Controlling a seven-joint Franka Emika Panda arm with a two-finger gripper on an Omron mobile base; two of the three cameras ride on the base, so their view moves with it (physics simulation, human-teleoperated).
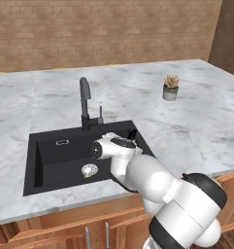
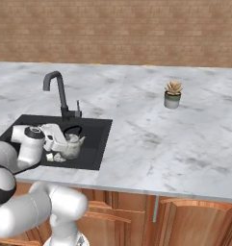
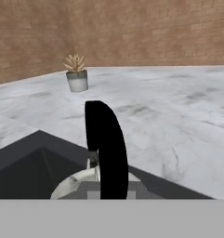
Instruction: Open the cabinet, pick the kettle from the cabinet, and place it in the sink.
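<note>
Right base view, lower left: gripper (image 2: 64,142) clamping shut on the kettle (image 2: 70,145), hanging inside the sink (image 2: 99,144), basin floor lying straight below, so just lowering and releasing.

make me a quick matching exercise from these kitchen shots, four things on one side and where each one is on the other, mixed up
Things:
1. kettle
2. potted plant
3. faucet
4. drain

Places:
A. on the counter, right of the sink
B. set in the basin floor
C. behind the basin, on the counter edge
D. in the gripper, over the basin

Pairs: 1-D, 2-A, 3-C, 4-B
</note>
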